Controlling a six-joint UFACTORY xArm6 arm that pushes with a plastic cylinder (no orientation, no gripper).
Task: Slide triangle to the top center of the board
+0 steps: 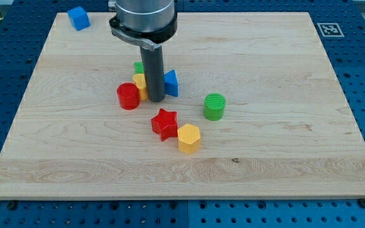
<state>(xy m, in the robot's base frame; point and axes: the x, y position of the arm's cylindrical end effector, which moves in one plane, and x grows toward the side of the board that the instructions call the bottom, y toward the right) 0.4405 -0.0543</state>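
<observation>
The blue plastic triangle block (172, 83) stands on the wooden tabletop (284, 126), its left side touching my tip (155, 99). No pincer is fitted, so none shows.

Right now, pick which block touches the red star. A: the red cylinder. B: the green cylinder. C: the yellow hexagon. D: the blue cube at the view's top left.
C: the yellow hexagon sits against the lower right side of the red star, while the green cylinder, the red cylinder and the blue cube all stand apart from it.
</observation>
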